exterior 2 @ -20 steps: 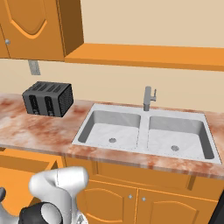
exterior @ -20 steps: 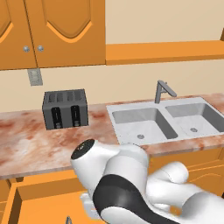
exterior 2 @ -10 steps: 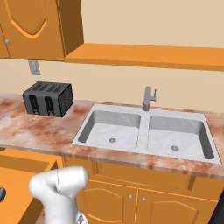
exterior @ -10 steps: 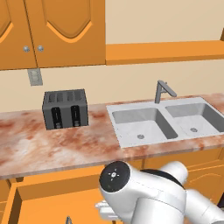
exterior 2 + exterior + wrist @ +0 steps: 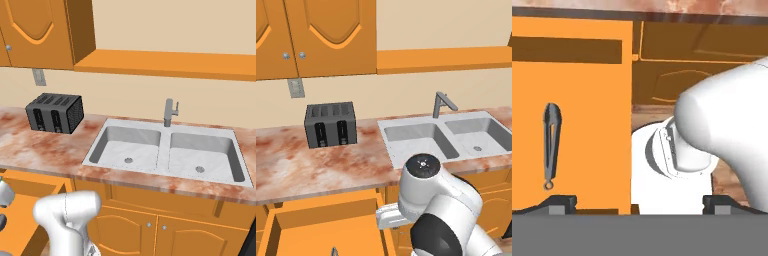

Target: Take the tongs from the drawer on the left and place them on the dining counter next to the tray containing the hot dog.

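Closest to the camera, the gripper stood with its jaws spread wide and nothing between them; I read the two dark finger tips at opposite sides of the hand view's lower edge. Just beyond the left tip, the tongs lay flat on the floor of the open drawer, arms together, ring end nearest the hand, apart from the drawer walls. My first concern was alignment: the tongs sat off to the left of the gap's centre, so a straight descent would likely put the left finger onto them, or the right finger outside the drawer's right wall, and the closing jaws could push the tongs aside rather than clamp them. My second concern was the slim profile: a grasp taken near the ring end would probably let the long arms tip and swing in transit. My third concern was clearance, since the arm's own white links crowded the space beside the drawer's right wall, and a low reach could strike that wall or the counter edge above. Farther back, the toaster and sink stood well clear of the work. Compared with one second earlier, the base views showed the same counter framing, so I judged the base stationary, while the arm's elbow had swung from the left-centre toward the right and higher in the left base view.
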You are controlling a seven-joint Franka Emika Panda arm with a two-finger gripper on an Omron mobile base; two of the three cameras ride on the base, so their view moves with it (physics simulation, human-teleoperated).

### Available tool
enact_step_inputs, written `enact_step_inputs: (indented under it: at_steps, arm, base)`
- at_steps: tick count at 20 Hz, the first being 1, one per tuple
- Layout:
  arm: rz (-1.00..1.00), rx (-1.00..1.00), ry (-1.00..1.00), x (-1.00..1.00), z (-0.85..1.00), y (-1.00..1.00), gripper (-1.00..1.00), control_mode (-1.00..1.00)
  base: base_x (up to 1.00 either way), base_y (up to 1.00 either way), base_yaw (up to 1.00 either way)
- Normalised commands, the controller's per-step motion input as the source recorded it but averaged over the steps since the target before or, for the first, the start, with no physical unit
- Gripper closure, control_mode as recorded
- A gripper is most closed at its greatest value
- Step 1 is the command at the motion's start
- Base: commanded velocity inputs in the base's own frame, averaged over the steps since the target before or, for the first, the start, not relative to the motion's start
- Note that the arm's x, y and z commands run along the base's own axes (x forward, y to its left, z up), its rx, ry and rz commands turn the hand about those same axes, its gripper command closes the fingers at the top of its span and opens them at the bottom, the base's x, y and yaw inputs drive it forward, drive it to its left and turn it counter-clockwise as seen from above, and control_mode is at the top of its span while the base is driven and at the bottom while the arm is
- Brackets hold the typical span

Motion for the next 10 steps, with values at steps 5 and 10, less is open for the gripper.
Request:
enact_step_inputs:
  at_steps: [5, 10]
  arm:
    - [0.16, 0.19, -0.01, 0.24, -0.16, 0.13, -1.00, -1.00]
    - [0.01, -0.02, 0.00, 0.03, -0.14, 0.38, -1.00, -1.00]
  base:
    - [0.00, 0.00, 0.00]
    - [0.00, 0.00, 0.00]
